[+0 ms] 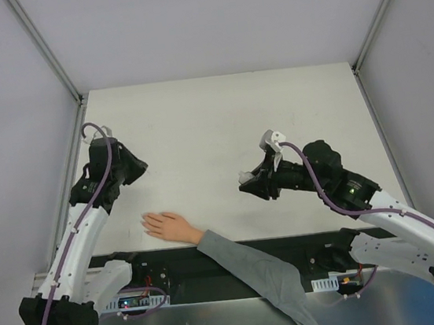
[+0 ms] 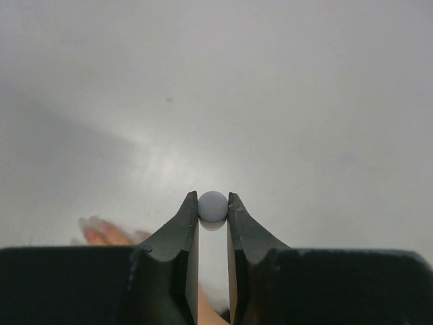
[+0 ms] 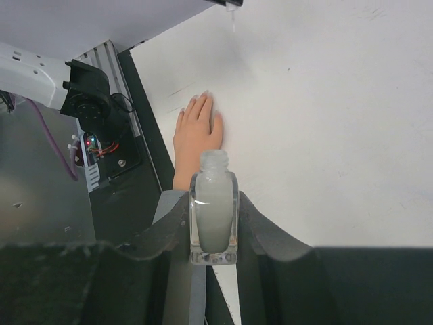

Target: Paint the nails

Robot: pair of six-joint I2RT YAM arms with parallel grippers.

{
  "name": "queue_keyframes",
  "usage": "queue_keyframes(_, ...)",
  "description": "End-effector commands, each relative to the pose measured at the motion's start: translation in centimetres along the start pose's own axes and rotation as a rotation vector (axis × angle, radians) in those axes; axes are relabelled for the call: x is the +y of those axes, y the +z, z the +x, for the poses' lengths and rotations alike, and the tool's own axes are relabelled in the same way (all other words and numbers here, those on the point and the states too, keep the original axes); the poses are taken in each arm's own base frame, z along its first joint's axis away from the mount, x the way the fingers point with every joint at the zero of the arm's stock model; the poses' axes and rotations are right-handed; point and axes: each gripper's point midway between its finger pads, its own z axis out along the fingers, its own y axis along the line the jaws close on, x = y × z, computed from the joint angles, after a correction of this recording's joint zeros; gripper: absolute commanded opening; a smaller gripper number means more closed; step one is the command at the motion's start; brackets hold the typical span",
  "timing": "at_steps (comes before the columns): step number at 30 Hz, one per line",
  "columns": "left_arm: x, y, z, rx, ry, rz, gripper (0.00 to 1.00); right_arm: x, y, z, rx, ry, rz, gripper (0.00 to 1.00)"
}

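Right gripper (image 3: 213, 196) clamping bottle (image 3: 214, 227), left gripper (image 2: 212, 200) pinching cap (image 2: 213, 207), hand (image 1: 169, 225) flat

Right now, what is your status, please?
Left gripper shut on whitish cap. Right gripper shut on uncapped bottle. Hand flat on table, nails hardly visible. No obstacle.

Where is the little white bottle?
In the right wrist view the bottle sits clamped in the right gripper, to the right of the hand lying at the table's near edge.
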Motion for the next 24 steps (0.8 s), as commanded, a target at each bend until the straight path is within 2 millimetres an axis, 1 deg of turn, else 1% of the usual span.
queue_keyframes(1,-11.3,-7.4,-0.4,0.035,0.135,0.62,0.0,1.9,-1.0,-4.2,-0.097,-0.078,-0.066,0.0)
queue_keyframes(2,-13.1,-9.1,0.0,0.036,0.165,0.723,0.0,2.2,-1.1,-4.6,-0.104,-0.086,-0.082,0.0)
queue_keyframes(3,-15.7,-11.8,1.5,0.041,0.23,0.84,0.0,2.6,-1.2,-4.9,-0.112,-0.093,-0.107,0.0)
queue_keyframes(4,-17.3,-13.8,1.2,-0.005,0.278,0.905,0.0,2.8,-1.2,-5.1,-0.116,-0.096,-0.114,0.0)
queue_keyframes(5,-18.7,-15.2,0.9,-0.057,0.301,0.945,0.0,3.0,-1.3,-5.4,-0.123,-0.101,-0.121,0.0)
queue_keyframes(6,-19.8,-16.3,1.1,-0.064,0.324,0.982,0.0,3.3,-1.4,-5.5,-0.125,-0.104,-0.136,0.0)
queue_keyframes(7,-21.4,-18.6,2.0,-0.061,0.367,1.065,0.0,3.6,-1.5,-5.8,-0.132,-0.112,-0.148,0.0)
queue_keyframes(8,-22.6,-20.0,1.8,-0.091,0.377,1.123,0.0,3.8,-1.8,-6.0,-0.14,-0.116,-0.155,0.0)
queue_keyframes(9,-23.6,-20.6,1.7,-0.106,0.397,1.148,0.0,4.2,-2.0,-6.1,-0.143,-0.121,-0.171,0.01)
queue_keyframes(10,-24.4,-21.7,2.7,-0.095,0.417,1.184,0.0,4.3,-2.2,-6.3,-0.149,-0.125,-0.175,0.0)
queue_keyframes(11,-25.0,-22.2,2.6,-0.11,0.422,1.2,0.0,4.5,-2.6,-6.6,-0.162,-0.131,-0.176,0.0)
queue_keyframes(12,-25.7,-22.4,2.8,-0.115,0.436,1.213,0.0,4.4,-2.7,-6.6,-0.162,-0.136,-0.17,0.0)
queue_keyframes(13,-26.2,-23.0,3.5,-0.103,0.452,1.238,0.0,4.4,-2.8,-6.7,-0.168,-0.142,-0.162,0.0)
queue_keyframes(15,-27.4,-23.7,3.3,-0.13,0.444,1.269,0.0,4.3,-3.2,-7.0,-0.179,-0.163,-0.151,0.0)
queue_keyframes(18,-28.7,-24.8,3.7,-0.138,0.439,1.325,0.0,4.2,-3.6,-7.4,-0.2,-0.179,-0.137,0.0)
queue_keyframes(21,-29.4,-25.6,4.2,-0.119,0.454,1.363,0.0,3.9,-3.8,-7.8,-0.22,-0.188,-0.108,0.0)
queue_keyframes(24,-29.4,-25.9,4.3,-0.108,0.45,1.376,0.0,3.5,-3.9,-8.0,-0.228,-0.193,-0.084,0.0)
